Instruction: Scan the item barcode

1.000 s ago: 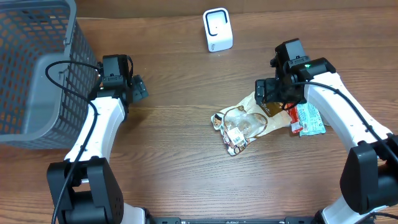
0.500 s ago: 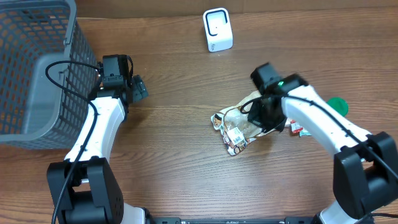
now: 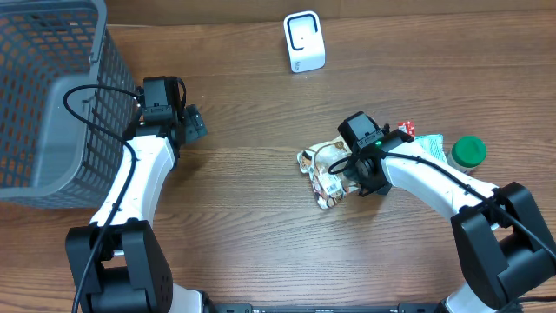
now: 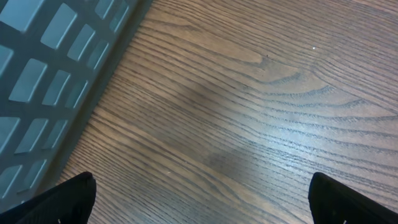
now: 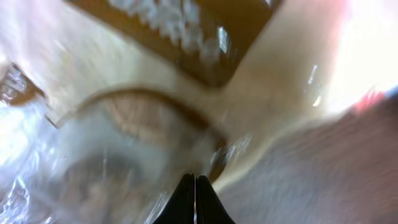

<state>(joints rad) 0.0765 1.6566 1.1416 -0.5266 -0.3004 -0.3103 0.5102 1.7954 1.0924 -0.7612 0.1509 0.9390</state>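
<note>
Surface: a brown wood-grain tabletop [image 3: 243, 217] carried everything in view.
Basket: a grey plastic mesh basket [image 3: 43, 96] stood at the left edge, and its wall filled the upper left corner of the left wrist view.
Scanner: a white scanner unit [image 3: 304, 41] stood upright at the far middle of the tabletop, well apart from both arms.
Item: a crinkled snack packet [image 3: 323, 174] with clear film and brown print lay flat near the centre. A white label [image 3: 330, 189] faced up on its near end, its print too small to read.
Right hand: the right hand [image 3: 365, 181] was down on the packet's right end. In the wrist view its fingertips were pressed together against the film. Whether a fold of film sat between them could not be told.
Left hand: the left hand [image 3: 191, 124] hung just beside the basket with its fingers spread wide over bare wood, touching nothing.
Others: a green round cap [image 3: 469, 151] and a second packet [image 3: 427, 142], red at one corner, lay to the right, the packet partly under the right arm.
</note>
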